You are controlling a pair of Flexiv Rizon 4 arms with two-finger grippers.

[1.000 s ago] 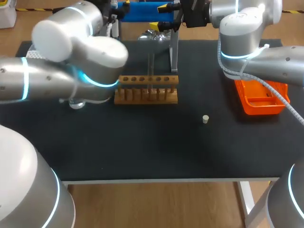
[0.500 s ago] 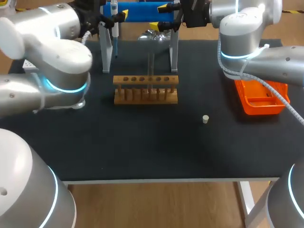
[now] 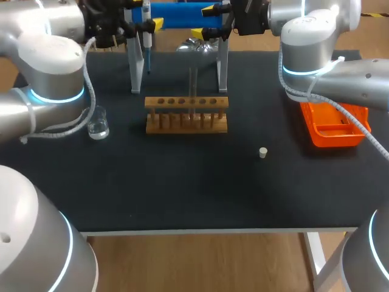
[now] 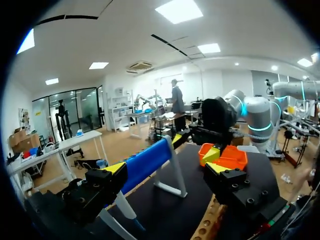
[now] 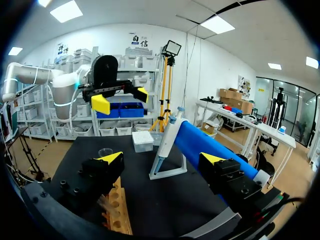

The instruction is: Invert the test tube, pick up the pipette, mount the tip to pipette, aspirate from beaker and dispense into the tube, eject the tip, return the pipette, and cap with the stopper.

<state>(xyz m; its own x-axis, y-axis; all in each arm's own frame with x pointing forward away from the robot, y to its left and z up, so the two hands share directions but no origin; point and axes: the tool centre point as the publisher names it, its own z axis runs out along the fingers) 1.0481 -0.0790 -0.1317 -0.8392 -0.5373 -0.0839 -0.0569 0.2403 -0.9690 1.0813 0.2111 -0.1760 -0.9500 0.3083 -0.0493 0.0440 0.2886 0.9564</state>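
Observation:
A pipette (image 3: pixel 146 38) hangs on the blue-barred stand (image 3: pixel 182 13) at the table's back. My left gripper (image 3: pixel 152 24) hovers open just left of it, empty; in the left wrist view (image 4: pixel 165 172) the blue bar (image 4: pixel 147 160) lies ahead between its fingers. My right gripper (image 3: pixel 205 21) is open and empty at the stand's right end; its wrist view (image 5: pixel 162 160) shows the pipette (image 5: pixel 167 137) ahead. A test tube (image 3: pixel 193 91) stands in the wooden rack (image 3: pixel 186 114). The beaker (image 3: pixel 98 125) sits left of the rack. The stopper (image 3: pixel 262 152) lies on the mat at front right.
An orange tray (image 3: pixel 333 125) sits at the right, under my right arm. A white tip box (image 5: pixel 142 141) stands beyond the pipette in the right wrist view. The stand's white legs (image 3: pixel 222 67) rise behind the rack.
My left arm has swung left, from over the beaker and the rack's left end, uncovering the beaker. The right arm has stayed still.

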